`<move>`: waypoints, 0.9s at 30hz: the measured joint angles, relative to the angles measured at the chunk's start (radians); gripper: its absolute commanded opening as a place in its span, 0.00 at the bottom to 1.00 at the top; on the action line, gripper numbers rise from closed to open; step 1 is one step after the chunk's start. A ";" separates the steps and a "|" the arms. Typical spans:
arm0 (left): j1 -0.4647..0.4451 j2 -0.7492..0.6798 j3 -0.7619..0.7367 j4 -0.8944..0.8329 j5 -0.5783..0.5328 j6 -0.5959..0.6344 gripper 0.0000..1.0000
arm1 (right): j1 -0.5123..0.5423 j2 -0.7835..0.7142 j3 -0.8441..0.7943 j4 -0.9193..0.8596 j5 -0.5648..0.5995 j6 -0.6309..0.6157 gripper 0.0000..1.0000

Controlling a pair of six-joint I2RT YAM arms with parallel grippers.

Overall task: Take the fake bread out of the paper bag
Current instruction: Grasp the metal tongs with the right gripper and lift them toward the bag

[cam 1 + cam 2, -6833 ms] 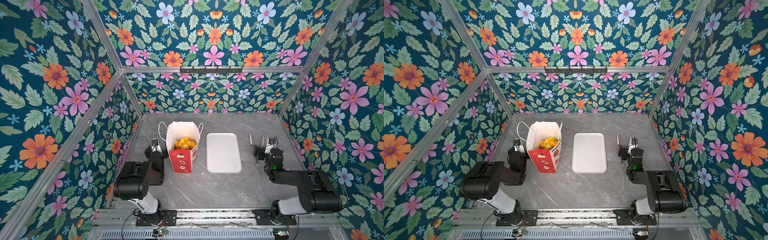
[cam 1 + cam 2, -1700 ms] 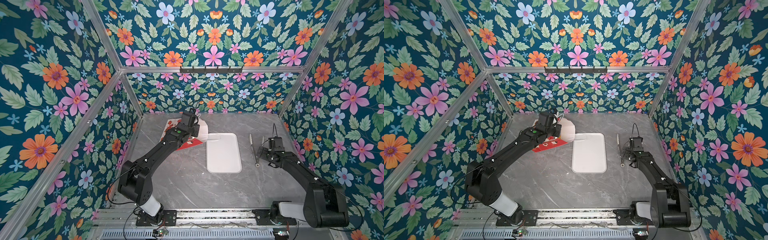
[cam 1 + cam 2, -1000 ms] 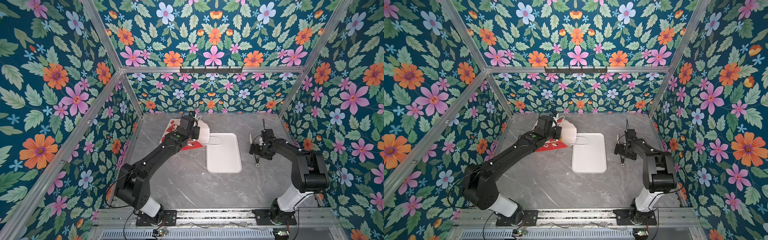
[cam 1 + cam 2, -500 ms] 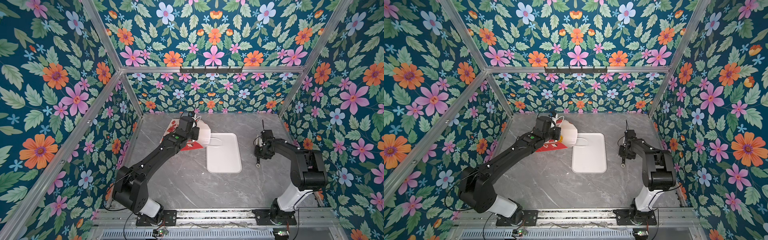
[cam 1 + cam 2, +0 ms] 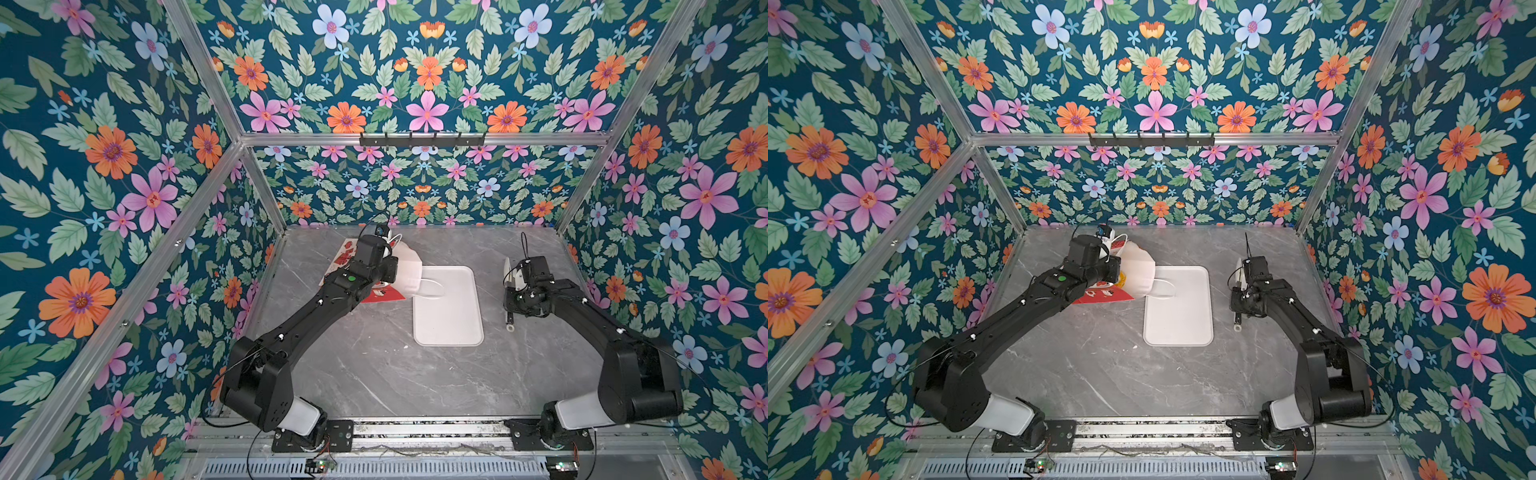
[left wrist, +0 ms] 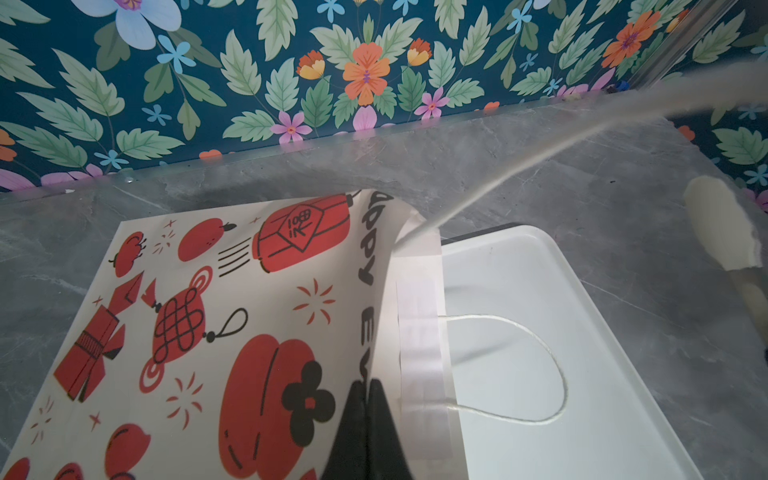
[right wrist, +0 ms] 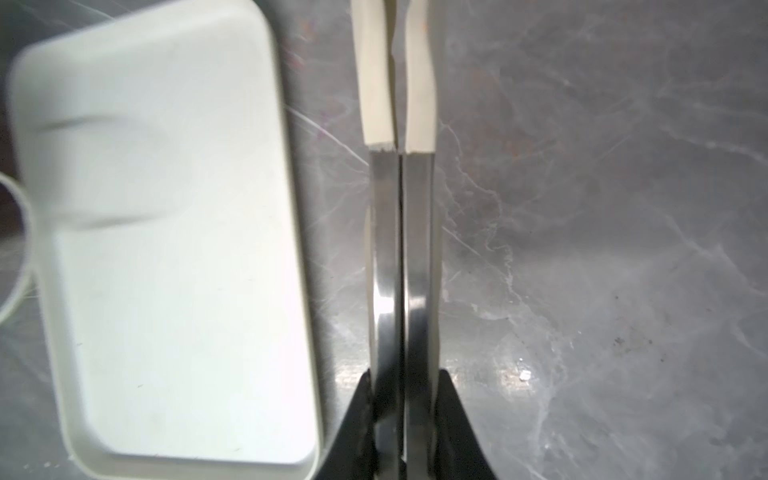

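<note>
Probably a robotics lab test cell: aluminium frame (image 5: 291, 139), floral-print walls (image 5: 428, 70), two robot arms (image 5: 307, 307) at a grey tabletop (image 5: 374, 374).

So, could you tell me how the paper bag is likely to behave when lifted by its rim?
Probably floppy: the paper bag curls where the left gripper pinches its rim. Lying on its side, it seems unlikely to tip, though it may slide on the smooth table.
</note>
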 measured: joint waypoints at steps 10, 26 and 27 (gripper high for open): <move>-0.001 -0.017 -0.025 0.013 -0.019 0.009 0.00 | 0.290 -0.187 0.115 -0.168 -0.150 -0.063 0.01; 0.000 -0.105 -0.126 0.051 0.011 0.097 0.00 | 0.591 0.030 0.254 -0.279 -0.233 -0.106 0.12; 0.000 -0.117 -0.137 0.051 0.012 0.103 0.00 | 0.593 0.050 0.265 -0.276 -0.235 -0.106 0.11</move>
